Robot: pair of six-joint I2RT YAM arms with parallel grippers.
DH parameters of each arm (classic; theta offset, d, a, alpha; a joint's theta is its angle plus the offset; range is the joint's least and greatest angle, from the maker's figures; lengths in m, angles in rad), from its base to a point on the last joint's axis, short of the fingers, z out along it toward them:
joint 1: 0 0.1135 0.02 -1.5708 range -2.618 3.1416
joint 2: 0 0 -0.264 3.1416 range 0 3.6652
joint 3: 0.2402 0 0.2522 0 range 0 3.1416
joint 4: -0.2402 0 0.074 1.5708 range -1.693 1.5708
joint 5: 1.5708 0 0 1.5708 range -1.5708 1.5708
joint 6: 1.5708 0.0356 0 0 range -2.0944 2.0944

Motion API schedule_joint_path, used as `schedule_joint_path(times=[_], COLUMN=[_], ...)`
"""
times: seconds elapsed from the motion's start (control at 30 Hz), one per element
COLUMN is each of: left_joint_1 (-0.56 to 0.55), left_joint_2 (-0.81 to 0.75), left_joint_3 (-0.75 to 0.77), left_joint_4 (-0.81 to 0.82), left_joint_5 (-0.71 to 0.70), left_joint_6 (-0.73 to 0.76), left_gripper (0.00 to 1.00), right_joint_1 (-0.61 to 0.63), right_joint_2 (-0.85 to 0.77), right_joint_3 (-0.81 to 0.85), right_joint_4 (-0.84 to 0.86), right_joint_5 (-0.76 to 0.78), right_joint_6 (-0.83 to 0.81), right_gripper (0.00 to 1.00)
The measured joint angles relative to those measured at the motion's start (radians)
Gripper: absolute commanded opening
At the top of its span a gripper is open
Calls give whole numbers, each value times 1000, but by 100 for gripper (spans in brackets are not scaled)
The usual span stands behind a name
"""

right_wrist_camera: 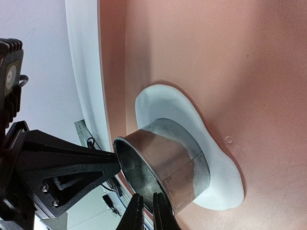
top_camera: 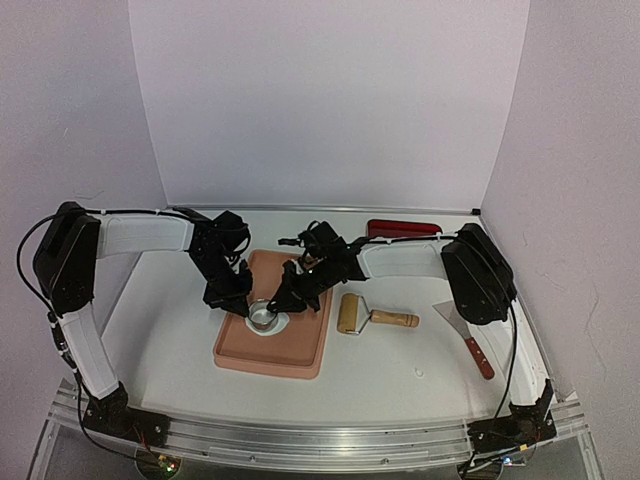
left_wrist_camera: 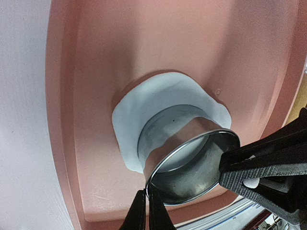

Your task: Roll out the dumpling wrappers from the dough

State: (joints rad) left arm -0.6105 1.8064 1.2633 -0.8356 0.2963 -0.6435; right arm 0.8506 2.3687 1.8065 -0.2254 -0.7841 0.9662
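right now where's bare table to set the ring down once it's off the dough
Bare: the table left of the pink tray, the near strip before the rail, and the tray's far half. Crowded: the tray's near end, where the left pincer and right pincer pinch the metal ring on the dough, and the right side, with rolling pin and scraper.

left arm (top_camera: 140, 235): elbow high, forearm reaching inward, wrist bent down | left gripper (top_camera: 240, 303): pointing down, fingers almost together, pinching rim of metal ring (top_camera: 263, 316) | right arm (top_camera: 400, 260): reaching inward, wrist angled down to the left | right gripper (top_camera: 283, 300): fingers almost together, pinching the opposite rim | grippers face each other across the ring
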Motion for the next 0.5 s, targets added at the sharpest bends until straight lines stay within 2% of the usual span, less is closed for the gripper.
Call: schedule_joint_path(times=[0.5], left_joint_1=[10], left_joint_2=[30], left_joint_3=[14], left_joint_4=[0], left_joint_5=[33], left_joint_6=[-1], left_gripper=[3], right_joint_1=[-4], right_joint_2=[20], right_joint_3=[-12], right_joint_4=[43], right_joint_5=[-34], right_joint_6=[-43], right_gripper=[10])
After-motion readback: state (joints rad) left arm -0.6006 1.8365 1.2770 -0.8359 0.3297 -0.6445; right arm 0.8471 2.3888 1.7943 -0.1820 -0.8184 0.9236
